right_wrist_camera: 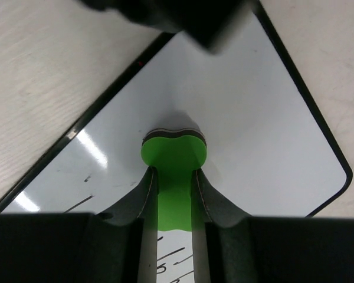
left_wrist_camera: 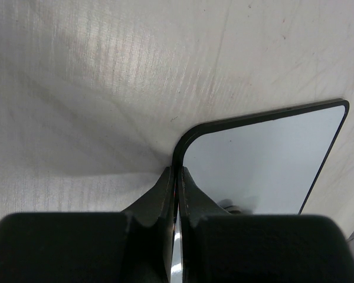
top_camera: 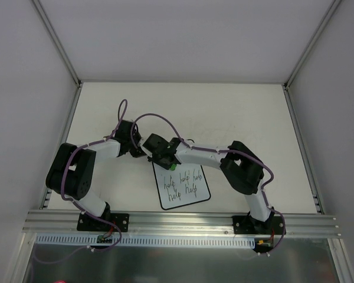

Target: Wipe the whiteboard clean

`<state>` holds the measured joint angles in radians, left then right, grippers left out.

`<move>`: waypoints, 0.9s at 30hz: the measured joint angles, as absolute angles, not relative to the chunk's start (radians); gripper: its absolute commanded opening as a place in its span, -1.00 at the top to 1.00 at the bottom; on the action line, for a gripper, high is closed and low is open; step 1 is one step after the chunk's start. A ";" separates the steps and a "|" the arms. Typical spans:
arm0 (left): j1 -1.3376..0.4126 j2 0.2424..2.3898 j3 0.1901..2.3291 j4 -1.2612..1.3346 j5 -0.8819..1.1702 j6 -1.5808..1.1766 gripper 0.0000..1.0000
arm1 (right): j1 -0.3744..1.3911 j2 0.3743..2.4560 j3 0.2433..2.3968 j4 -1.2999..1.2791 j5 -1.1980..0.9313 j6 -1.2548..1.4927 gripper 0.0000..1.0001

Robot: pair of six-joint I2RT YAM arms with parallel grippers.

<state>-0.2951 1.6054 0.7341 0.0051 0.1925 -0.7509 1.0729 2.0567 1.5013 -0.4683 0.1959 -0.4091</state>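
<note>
The whiteboard (top_camera: pixel 192 200) lies flat between the two arms, with black handwriting (top_camera: pixel 183 184) across its near half. My left gripper (top_camera: pixel 145 154) is shut on the board's thin black edge beside a rounded far corner (left_wrist_camera: pixel 178 172). In the left wrist view the white surface (left_wrist_camera: pixel 259 159) past that corner is blank. My right gripper (top_camera: pixel 169 163) is shut on the narrow waist of a green bone-shaped eraser (right_wrist_camera: pixel 174 154), whose dark pad rests on the board (right_wrist_camera: pixel 253 118). Handwriting (right_wrist_camera: pixel 177 259) shows between the fingers behind the eraser.
White table (top_camera: pixel 236 118) with grey walls on three sides and metal rails along the left and right edges. An aluminium beam (top_camera: pixel 177 223) carries both arm bases at the near edge. The left gripper's blurred dark body (right_wrist_camera: pixel 183 17) hangs over the board's far edge.
</note>
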 measured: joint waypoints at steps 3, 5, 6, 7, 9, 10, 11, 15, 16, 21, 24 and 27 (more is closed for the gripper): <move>-0.295 1.605 0.734 0.005 0.192 -0.751 1.00 | 1.103 2.055 1.496 -0.466 0.175 -0.443 0.99; -0.295 1.605 0.734 0.005 0.193 -0.751 1.00 | 1.119 2.051 1.490 -0.460 0.161 -0.459 0.99; -0.295 1.605 0.734 0.005 0.192 -0.751 1.00 | 1.124 2.049 1.486 -0.459 0.152 -0.462 0.99; -0.295 1.605 0.734 0.005 0.192 -0.751 1.00 | 1.126 2.047 1.483 -0.456 0.147 -0.465 0.99; -0.295 1.605 0.734 0.004 0.192 -0.751 1.00 | 1.126 2.042 1.475 -0.450 0.137 -0.470 0.99; -0.295 1.605 0.734 0.004 0.193 -0.751 1.00 | 1.126 2.040 1.472 -0.449 0.132 -0.473 0.99; -0.295 1.605 0.734 0.004 0.193 -0.751 1.00 | 1.126 2.037 1.465 -0.444 0.127 -0.476 0.99; -0.295 1.605 0.734 0.004 0.193 -0.751 1.00 | 1.126 2.015 1.435 -0.435 0.094 -0.477 0.99; -0.295 1.605 0.734 0.003 0.193 -0.751 1.00 | 1.126 2.005 1.422 -0.432 0.084 -0.477 0.99; -0.295 1.607 0.734 0.004 0.200 -0.751 1.00 | 1.157 1.959 1.361 -0.439 0.036 -0.503 0.99; -0.295 1.608 0.734 0.004 0.201 -0.751 1.00 | 1.176 1.950 1.350 -0.445 0.028 -0.511 0.99; -0.295 1.608 0.734 0.004 0.201 -0.751 1.00 | 1.178 1.948 1.348 -0.445 0.026 -0.510 0.99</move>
